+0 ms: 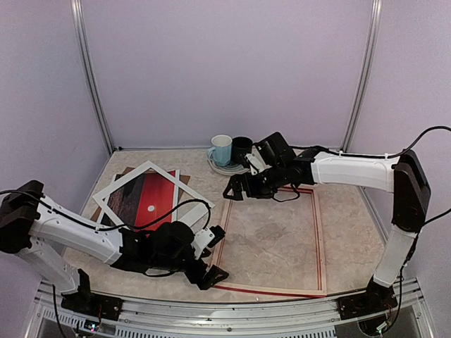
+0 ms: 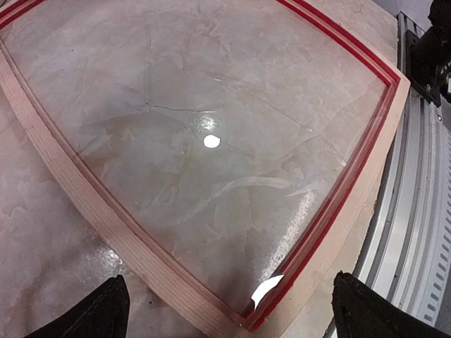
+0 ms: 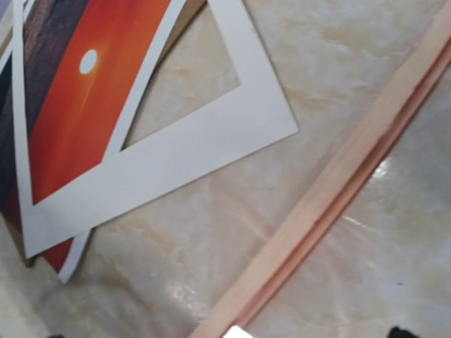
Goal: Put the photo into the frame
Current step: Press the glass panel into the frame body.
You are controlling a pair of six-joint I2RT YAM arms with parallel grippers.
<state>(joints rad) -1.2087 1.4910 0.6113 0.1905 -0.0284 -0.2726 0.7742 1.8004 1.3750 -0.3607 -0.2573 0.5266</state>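
The frame [image 1: 321, 239] lies flat at centre right, and the marbled tabletop shows through its glass. Its pale wood rail [image 2: 84, 201] and red inner edge meet in a corner just ahead of my left gripper [image 2: 236, 318]. That left gripper [image 1: 214, 255] is open, its fingers straddling the frame's near-left corner with nothing held. The photo [image 1: 144, 201], a red sunset with a white sun, lies at the left under a tilted white mat [image 1: 116, 191]. My right gripper [image 1: 241, 180] hangs open over the frame's far-left corner. Its wrist view shows the photo [image 3: 77, 105], the mat [image 3: 211, 144] and a frame rail [image 3: 338, 184].
A blue mug [image 1: 222, 149] and a black mug [image 1: 242, 148] stand on a plate [image 1: 227, 170] at the back, just behind my right gripper. A brown backing board [image 1: 127, 172] peeks out under the mat. A metal rail [image 2: 416, 211] runs along the table's near edge.
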